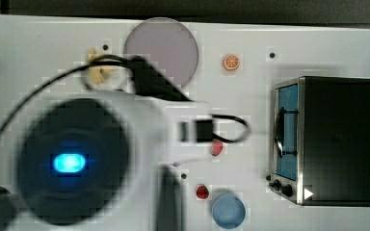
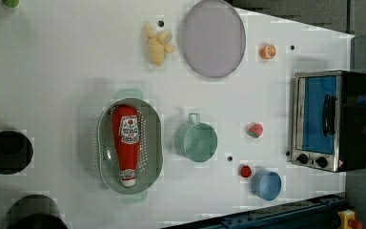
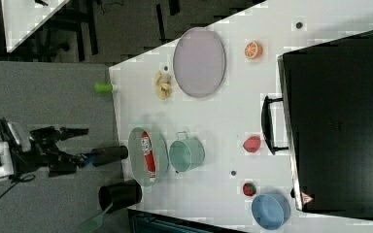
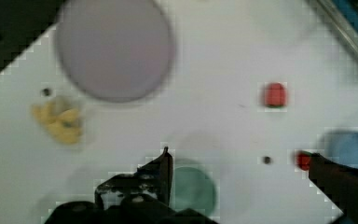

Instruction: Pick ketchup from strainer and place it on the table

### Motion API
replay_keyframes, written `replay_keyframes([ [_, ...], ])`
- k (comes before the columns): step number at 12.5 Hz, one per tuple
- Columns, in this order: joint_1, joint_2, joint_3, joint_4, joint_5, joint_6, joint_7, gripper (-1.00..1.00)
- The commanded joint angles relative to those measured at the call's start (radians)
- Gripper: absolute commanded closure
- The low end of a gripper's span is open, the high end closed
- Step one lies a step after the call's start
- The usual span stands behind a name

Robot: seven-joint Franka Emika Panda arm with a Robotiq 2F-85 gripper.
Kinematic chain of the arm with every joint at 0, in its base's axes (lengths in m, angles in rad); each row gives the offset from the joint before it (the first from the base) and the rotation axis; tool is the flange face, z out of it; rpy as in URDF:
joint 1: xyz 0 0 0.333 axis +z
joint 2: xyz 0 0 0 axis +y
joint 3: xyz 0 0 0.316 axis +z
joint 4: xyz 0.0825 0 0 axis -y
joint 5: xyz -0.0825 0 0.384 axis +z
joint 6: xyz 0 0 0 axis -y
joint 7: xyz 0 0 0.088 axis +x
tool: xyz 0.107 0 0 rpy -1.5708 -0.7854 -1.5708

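Lying lengthwise in the strainer (image 2: 130, 145), the ketchup (image 2: 127, 143) rests on the perforated bottom with its white cap toward the left view's lower edge and its white label facing up; the right view shows the same pairing, the red bottle (image 3: 148, 154) inside the pale green basin (image 3: 147, 156) near the edge of the surface (image 2: 66, 71). The gripper (image 4: 242, 172) appears in the wrist view, high above the white surface and well apart from the bottle, with its jaws spread wide and nothing between them: one dark finger (image 4: 161, 175) stands over the round green cup (image 4: 193, 190) and the other finger (image 4: 340, 182) reaches in near a small red strawberry toy (image 4: 303, 160). In the top view the blurred white arm with its blue light (image 1: 67, 163) covers the part of the surface where the strainer sits. Just beside the strainer, on the left view's right, stands the green cup with handle (image 2: 196, 140), and beyond it lie two red strawberry toys (image 2: 255, 130) (image 2: 246, 171) and a blue bowl (image 2: 267, 185). Toward the left view's top sit a lilac round plate (image 2: 213, 38), a yellow toy (image 2: 157, 44) just beside it, and an orange slice (image 2: 268, 51). A toaster oven (image 2: 321, 119) with a blue glass door and black handle stands at the left view's right, well apart from the strainer.
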Motion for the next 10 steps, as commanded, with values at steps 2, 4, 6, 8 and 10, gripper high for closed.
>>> replay_keyframes([
  [2, 0.042, 0.128, 0.205, -0.018, 0.019, 0.064, 0.031, -1.00],
  [4, 0.045, 0.181, 0.302, -0.020, 0.019, 0.102, 0.031, -1.00],
  [6, 0.046, 0.238, 0.392, -0.028, 0.018, 0.135, 0.031, -1.00],
  [8, 0.048, 0.296, 0.463, -0.059, 0.012, 0.191, 0.031, -1.00],
  [10, 0.052, 0.347, 0.512, -0.111, -0.008, 0.292, 0.031, -1.00],
])
